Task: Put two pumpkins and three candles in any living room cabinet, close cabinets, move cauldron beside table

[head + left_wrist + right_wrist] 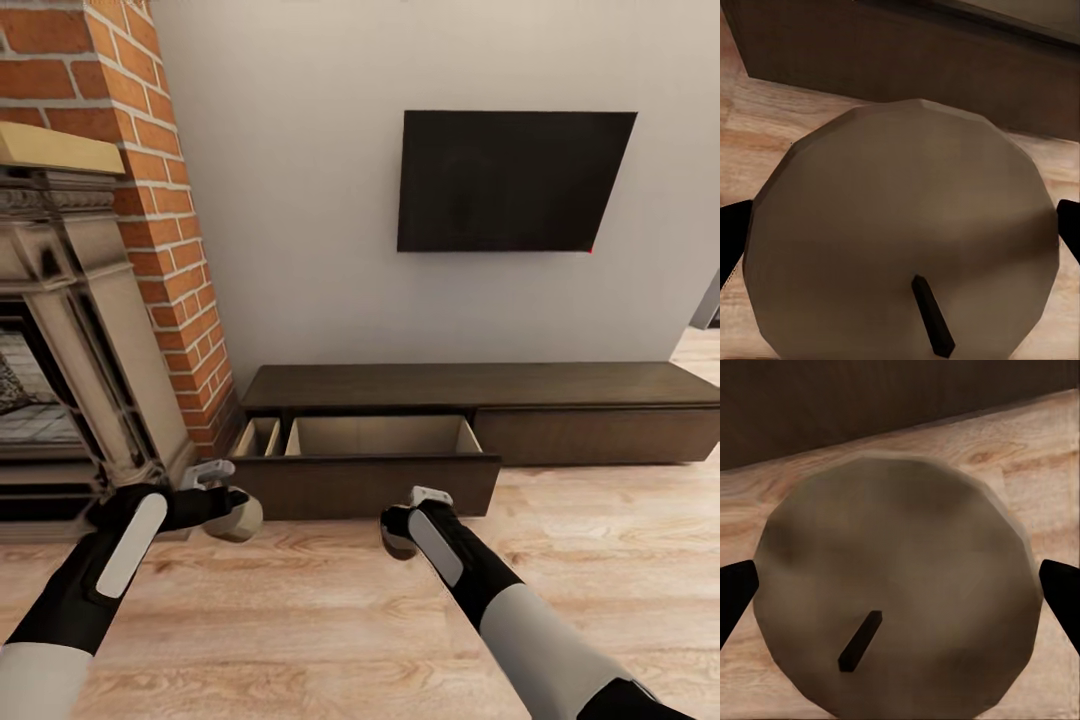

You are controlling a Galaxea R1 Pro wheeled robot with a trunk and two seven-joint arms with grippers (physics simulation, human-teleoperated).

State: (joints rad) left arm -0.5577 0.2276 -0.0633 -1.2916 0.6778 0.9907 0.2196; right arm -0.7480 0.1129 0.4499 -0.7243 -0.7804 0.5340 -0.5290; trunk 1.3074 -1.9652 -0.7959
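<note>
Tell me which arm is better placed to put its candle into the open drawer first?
Probably the left. Its gripper holds a candle just before the drawer's small left compartment. The right gripper, also holding a candle, hangs lower, further from the drawer front.

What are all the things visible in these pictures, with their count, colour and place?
candles: 2, beige-tan with dark wicks; one held by the left gripper, one held by the right gripper, both above the floor in front of the cabinet.
cabinet: 1, dark brown, low and long, against the wall.
drawer: 1, open, light tan inside, divided into a narrow and a wide compartment, nothing seen inside.
television: 1, black, on the wall above the cabinet.
fireplace: 1, beige stone surround, red brick chimney, left of the cabinet.
floor: light wood.
left gripper: black fingers around a candle.
right gripper: black fingers around a candle.
</note>
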